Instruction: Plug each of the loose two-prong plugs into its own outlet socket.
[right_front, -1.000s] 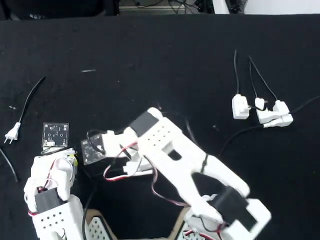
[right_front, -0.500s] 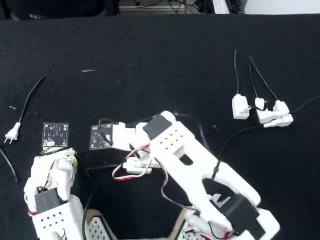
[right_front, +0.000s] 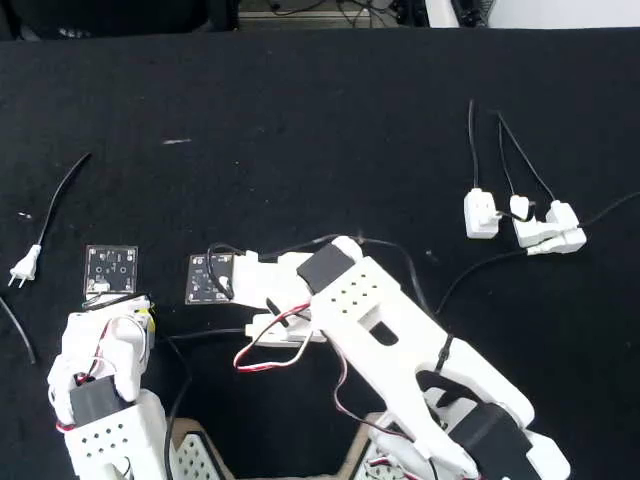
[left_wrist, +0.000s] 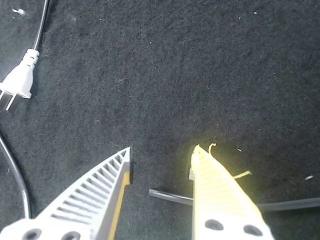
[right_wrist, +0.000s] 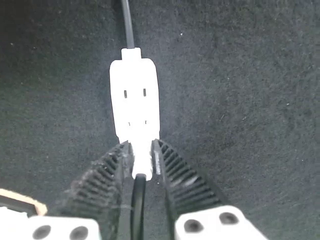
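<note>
Black cloth desk (right_front: 300, 110), lint-flecked. Right tool (right_wrist: 141, 146) clenched on a white plug (right_wrist: 142, 167) touching the outlet (right_wrist: 135, 100) end. Left tool (left_wrist: 163, 150) released above desk; loose plug (left_wrist: 17, 82) lies nearby.

A black cloth-covered table (right_front: 300, 120) spreads wide — beyond its far edge, tangled cables (right_front: 352, 12) and a white surface (right_front: 560, 12).

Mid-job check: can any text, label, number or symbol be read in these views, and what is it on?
No text can be read in any view.
Outlet block: slots only, no print visible.
Loose plug: plain white, no marking visible.
Far-left dark square board: pale specks, too small to read.
Second dark square board: pale specks, too small to read.
</note>
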